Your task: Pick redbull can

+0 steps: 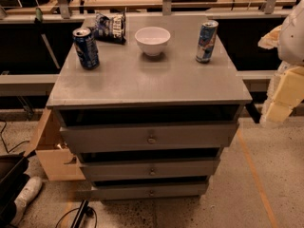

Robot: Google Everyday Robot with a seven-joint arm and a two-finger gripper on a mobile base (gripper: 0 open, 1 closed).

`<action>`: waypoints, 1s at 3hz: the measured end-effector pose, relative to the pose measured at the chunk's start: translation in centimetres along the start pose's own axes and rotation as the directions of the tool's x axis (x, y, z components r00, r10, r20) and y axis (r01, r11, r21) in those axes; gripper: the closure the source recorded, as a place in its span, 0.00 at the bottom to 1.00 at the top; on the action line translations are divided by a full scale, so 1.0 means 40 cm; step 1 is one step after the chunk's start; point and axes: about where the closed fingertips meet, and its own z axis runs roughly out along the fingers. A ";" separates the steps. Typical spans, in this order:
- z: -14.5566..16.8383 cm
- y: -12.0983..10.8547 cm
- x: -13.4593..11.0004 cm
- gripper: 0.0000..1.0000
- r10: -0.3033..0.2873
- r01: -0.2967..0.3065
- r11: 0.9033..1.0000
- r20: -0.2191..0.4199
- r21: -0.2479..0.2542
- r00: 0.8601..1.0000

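Observation:
The redbull can (pixel 206 41) is a tall slim silver and blue can with a silver top. It stands upright at the back right of the grey cabinet top (pixel 147 82). My gripper (pixel 280 99), white with pale yellow parts, hangs at the right edge of the view, beyond the cabinet's right side. It is to the right of the can, nearer the camera, and apart from it. Nothing shows in it.
A wider dark blue can (pixel 86 48) stands at the back left. A chip bag (pixel 110 27) lies behind it. A white bowl (pixel 152 40) sits in the back middle. The cabinet has three drawers (pixel 151 139). Wooden benches stand behind, and a cardboard box (pixel 54 151) sits on the floor at the left.

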 end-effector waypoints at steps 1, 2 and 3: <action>0.000 0.000 0.000 0.00 0.000 0.000 1.000 0.000 0.000 1.000; 0.008 -0.049 -0.003 0.00 0.051 -0.054 0.998 0.085 0.037 0.995; 0.043 -0.108 0.030 0.00 0.176 -0.197 0.977 0.228 0.076 0.958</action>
